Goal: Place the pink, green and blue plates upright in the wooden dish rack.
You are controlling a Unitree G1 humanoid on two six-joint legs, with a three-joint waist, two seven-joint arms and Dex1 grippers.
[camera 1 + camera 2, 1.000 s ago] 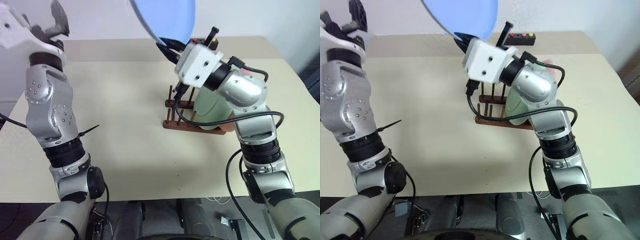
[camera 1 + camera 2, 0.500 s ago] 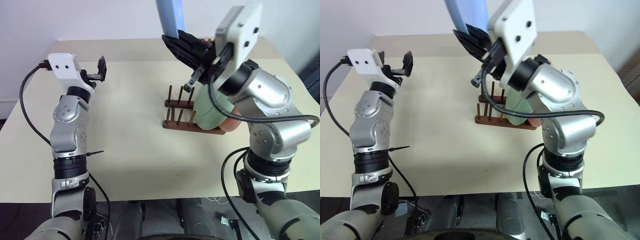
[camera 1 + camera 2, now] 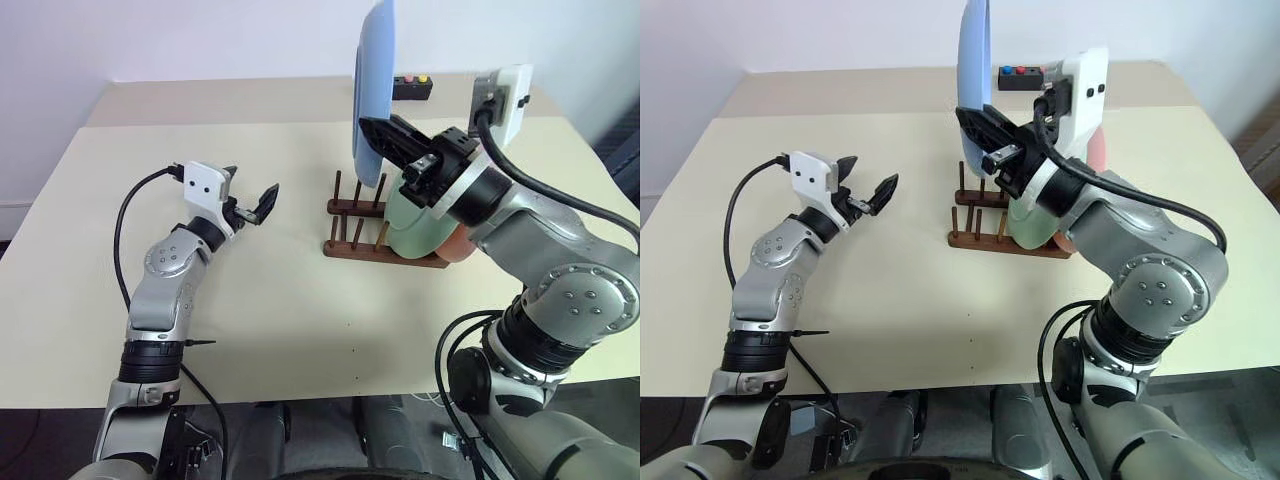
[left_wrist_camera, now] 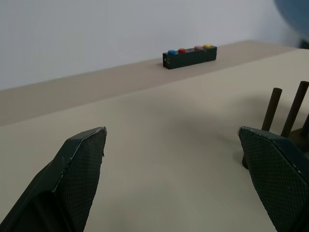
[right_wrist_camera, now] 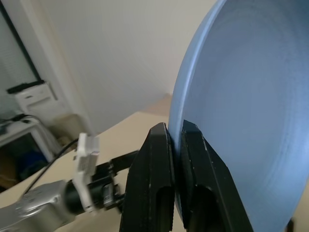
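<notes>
A broad, matte beige rectangular table (image 3: 250, 330) fills the room's middle, its far edge meeting a plain white wall (image 3: 200, 40) at twelve o'clock. At nine o'clock, seen past the right wrist, stands low white furniture (image 5: 29, 96) under soft, even light.

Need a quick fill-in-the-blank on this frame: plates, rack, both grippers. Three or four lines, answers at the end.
1. The right gripper is shut on the rim of the ____ plate.
2. That plate is held on edge, above the wooden dish rack, not yet ____ it.
3. The green plate already stands in the rack, with the ____ plate behind it.
4. The left gripper is ____ and holds nothing.

Missing words: blue; in; pink; open
</notes>
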